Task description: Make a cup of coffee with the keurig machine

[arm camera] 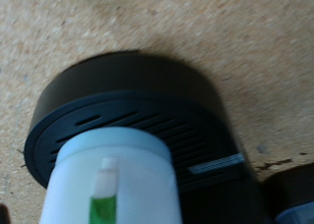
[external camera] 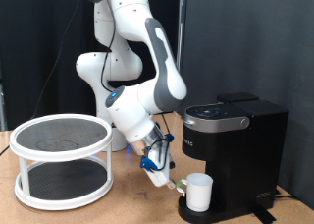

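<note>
On the keurig machine (external camera: 232, 145) drip tray stands the cup (external camera: 199, 191), the end effector (external camera: 175, 184) beside it; its fingers are open.

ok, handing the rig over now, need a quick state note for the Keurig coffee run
Gripper: low beside the cup, on the exterior view's left of it; open, and no grasp shows.
Cup: upright on the round drip tray of the keurig machine, under the brew head.
Machine: lid down.
Two-tier white rack: at the exterior view's left, apart from the work.
Done: cup placed on the tray.
Left: no pod in sight; nothing shows brewing.
</note>
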`<state>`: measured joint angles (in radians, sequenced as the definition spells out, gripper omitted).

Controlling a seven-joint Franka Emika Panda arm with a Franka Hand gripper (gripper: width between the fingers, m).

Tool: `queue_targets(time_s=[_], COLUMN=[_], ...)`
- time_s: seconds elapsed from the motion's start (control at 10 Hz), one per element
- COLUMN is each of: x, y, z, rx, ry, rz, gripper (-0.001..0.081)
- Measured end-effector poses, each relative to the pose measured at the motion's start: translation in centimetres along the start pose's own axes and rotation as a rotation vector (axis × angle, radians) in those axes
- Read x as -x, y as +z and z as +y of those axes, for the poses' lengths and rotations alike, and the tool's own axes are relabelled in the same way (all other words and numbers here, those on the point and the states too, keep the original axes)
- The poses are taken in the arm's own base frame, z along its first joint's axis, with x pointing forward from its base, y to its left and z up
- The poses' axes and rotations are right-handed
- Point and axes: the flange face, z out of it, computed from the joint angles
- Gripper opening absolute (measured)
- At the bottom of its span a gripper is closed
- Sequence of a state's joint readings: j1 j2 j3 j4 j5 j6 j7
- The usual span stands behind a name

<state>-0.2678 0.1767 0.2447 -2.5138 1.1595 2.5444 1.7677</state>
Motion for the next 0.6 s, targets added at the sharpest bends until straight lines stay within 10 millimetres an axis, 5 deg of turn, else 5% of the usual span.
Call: queue_targets(time_s=[0.3,0.6], x=[-2.1,-1.6], y=[-2.7,-3.0], z=[-0.4,0.3], rx=[0.035,0.074], ry=[-0.015,-0.011], rz=[-0.018,-0.040], gripper=[0.0808,0.0808])
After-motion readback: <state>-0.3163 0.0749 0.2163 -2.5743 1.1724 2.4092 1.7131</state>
